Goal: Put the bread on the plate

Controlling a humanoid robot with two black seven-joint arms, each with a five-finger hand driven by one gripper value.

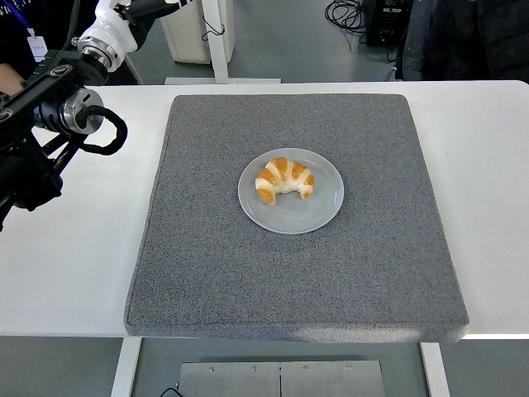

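Head view showed the bread [285,179], a crescent-shaped croissant, lying on the grey plate [310,215] at the middle of the grey mat [207,273] on the white worktop [74,273], its long axis running roughly left to right and its ends curling toward the near edge. The left arm [58,116] stood raised at the upper left, well apart from the plate, so the bread lay to its right and nearer the camera. The left robot hand was cut off by the picture's top, so its fingers could not be judged, and nothing showed it holding anything. No right arm appeared. By my reading, the placing looked complete.
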